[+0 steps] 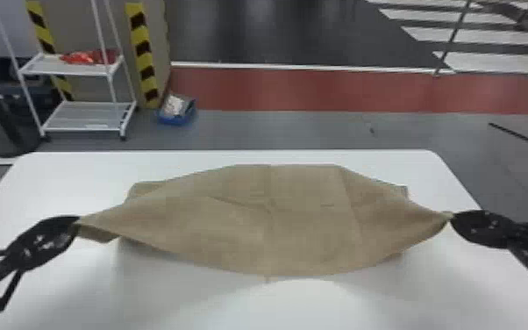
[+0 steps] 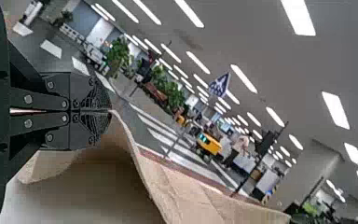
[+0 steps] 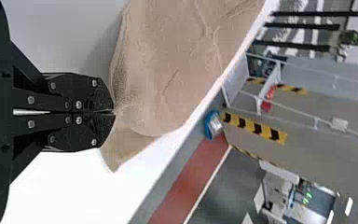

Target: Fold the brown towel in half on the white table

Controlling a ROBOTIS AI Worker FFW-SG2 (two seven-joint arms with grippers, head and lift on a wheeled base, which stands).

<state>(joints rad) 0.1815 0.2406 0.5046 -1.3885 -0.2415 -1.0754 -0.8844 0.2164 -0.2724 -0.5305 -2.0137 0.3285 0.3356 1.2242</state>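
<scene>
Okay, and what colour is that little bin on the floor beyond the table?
The bin is blue, clearest in the head view.

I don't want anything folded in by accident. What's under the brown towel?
Along the near edge of the towel, the white table shows, in shadow. Farther in, whatever lies underneath is covered, so I cannot tell.

The desk [image 1: 57,180] is white and flat, with a straight far edge and a rounded far right corner. The brown towel [image 1: 241,219] lies across its middle, the far part down on the surface and the near side lifted, its side corners drawn outward. Small flaps show at both sides, and the desk is shaded grey below the near side.
</scene>
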